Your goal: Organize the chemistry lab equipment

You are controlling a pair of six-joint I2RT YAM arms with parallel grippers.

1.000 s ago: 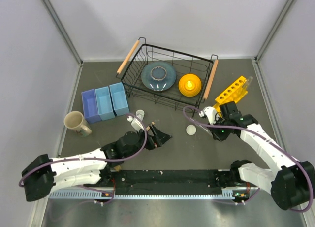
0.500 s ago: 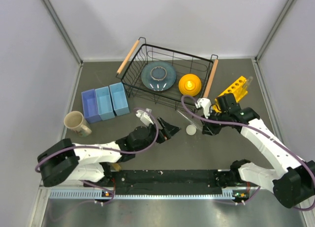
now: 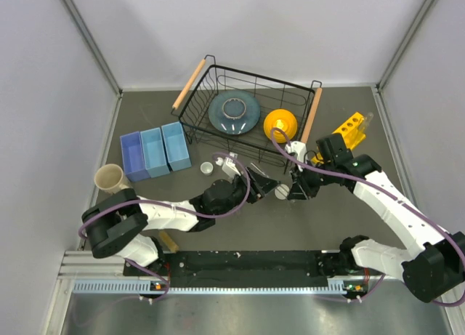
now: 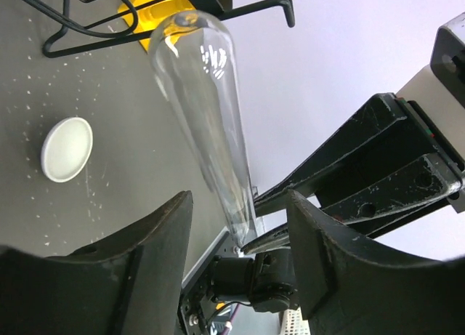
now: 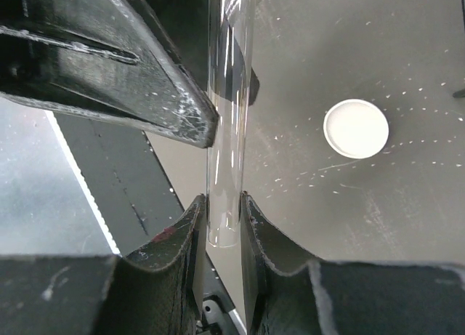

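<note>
Early on: right gripper clamps 1 clear tube, left gripper gapes around it, yellow rack looks mostly unfilled, white piece loose.

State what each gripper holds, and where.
Right gripper pinches the clear tube near one end. Left gripper holds nothing; its jaws straddle the tube without touching.

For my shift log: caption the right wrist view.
Right gripper clamps a clear tube; a white round piece lies on the table nearby.
</note>
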